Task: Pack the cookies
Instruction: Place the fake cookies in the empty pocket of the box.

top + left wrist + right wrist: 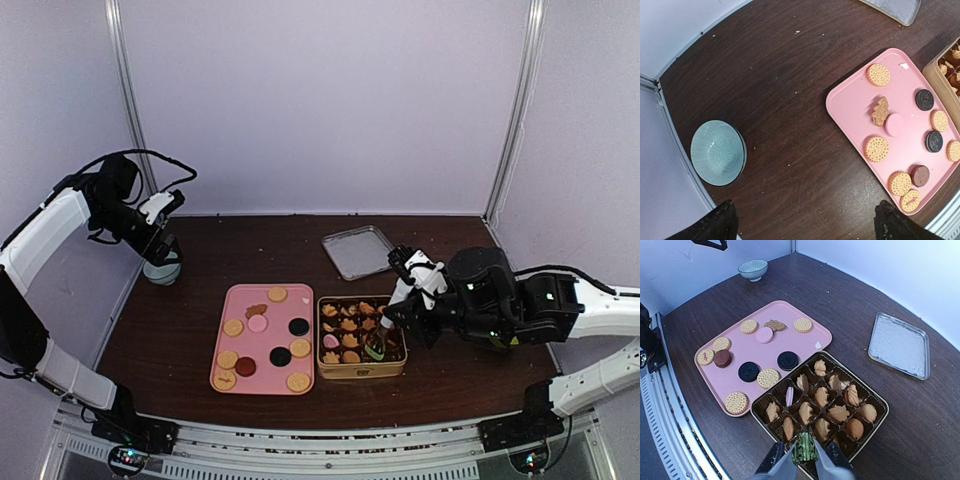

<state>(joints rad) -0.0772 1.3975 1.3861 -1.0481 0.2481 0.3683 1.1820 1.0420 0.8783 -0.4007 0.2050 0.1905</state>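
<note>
Placement in hand: right end effector pinches a green cookie over the near corner of the tin. Left end effector hangs spread near the bowl. Other cookies lie on the tray. Next, likely: lower onto the table right of the tin, release.
</note>
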